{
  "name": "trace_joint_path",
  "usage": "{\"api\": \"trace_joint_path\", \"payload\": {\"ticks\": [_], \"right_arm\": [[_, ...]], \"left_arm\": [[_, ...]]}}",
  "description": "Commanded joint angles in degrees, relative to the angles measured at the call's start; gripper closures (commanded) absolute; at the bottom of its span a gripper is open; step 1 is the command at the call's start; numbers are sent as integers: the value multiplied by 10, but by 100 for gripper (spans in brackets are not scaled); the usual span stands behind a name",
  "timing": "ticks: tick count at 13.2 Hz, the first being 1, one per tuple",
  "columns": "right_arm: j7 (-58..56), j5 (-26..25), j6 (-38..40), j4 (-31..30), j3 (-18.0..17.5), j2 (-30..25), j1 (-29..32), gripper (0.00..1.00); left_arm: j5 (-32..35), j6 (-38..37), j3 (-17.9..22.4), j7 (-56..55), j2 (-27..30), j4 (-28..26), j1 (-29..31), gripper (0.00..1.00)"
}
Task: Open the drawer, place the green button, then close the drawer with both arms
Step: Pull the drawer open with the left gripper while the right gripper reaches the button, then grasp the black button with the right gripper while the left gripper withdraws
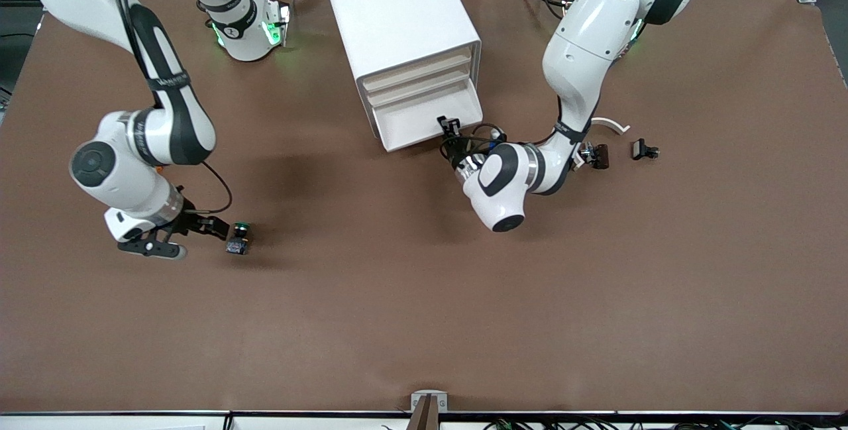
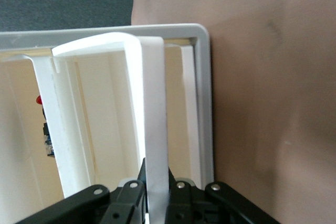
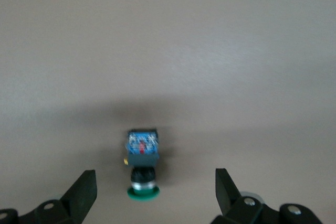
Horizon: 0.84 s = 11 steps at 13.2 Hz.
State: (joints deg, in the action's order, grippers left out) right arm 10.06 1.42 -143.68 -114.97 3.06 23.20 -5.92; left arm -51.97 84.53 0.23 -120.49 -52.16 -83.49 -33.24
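- The left gripper (image 1: pixel 451 126) is clamped on the front edge of the drawer (image 1: pixel 424 120), at the corner toward the left arm's end of the table; the left wrist view shows its fingers (image 2: pixel 137 178) pinching the thin white front panel (image 2: pixel 153 119) between them.
- Outward from that grip, the drawer stands partly pulled out of the white cabinet (image 1: pixel 397 12), its tray showing below the two drawers above it. Judged from this, the opening step is under way or just about done.
- The right gripper (image 1: pixel 222 230) hangs just above the table with its jaws spread wide, and nothing is held between them.
- The button (image 1: pixel 238 239) lies on its side on the table, just ahead of those parted fingertips (image 3: pixel 84 192) and between their lines, not yet touched; its green cap (image 3: pixel 144 193) points toward the gripper.
- From the button, the drawer is well apart, toward the left arm's end of the table.
- Small black pieces (image 1: pixel 644 150) and a white arc (image 1: pixel 609 124) lie near the left arm, clear of both claws.
- Still to do, as I judge it: grasp the button, carry it into the drawer, release it, then push the drawer shut.
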Motion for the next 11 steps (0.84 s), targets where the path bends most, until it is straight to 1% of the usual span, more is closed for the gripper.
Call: {"api": "trace_joint_path", "payload": {"ticks": [1, 2, 3, 4, 5, 6, 9, 10, 11], "right_arm": [[8, 17, -66, 4, 3, 46, -12, 0], [8, 17, -93, 4, 3, 63, -13, 0], [8, 17, -110, 5, 3, 76, -13, 0], [8, 17, -115, 8, 3, 81, -12, 0], [9, 17, -116, 12, 3, 88, -13, 0], [9, 17, -116, 13, 3, 92, -14, 0], [16, 17, -107, 12, 3, 94, -19, 0], [25, 17, -99, 11, 3, 93, -21, 0], [29, 17, -86, 12, 3, 93, -21, 0]], "left_arm": [[-5, 33, 21, 30, -16, 39, 8, 100], [-6, 33, 21, 31, -20, 46, 18, 91], [-7, 34, 21, 32, -21, 50, 27, 71], [-7, 34, 21, 48, -20, 50, 31, 49], [-6, 34, 22, 60, -20, 51, 33, 22], [-6, 34, 24, 62, -19, 54, 41, 0], [19, 34, 39, 71, -17, 85, 48, 0], [20, 34, 43, 81, -15, 88, 52, 0], [21, 33, 58, 89, -9, 92, 59, 0]]}}
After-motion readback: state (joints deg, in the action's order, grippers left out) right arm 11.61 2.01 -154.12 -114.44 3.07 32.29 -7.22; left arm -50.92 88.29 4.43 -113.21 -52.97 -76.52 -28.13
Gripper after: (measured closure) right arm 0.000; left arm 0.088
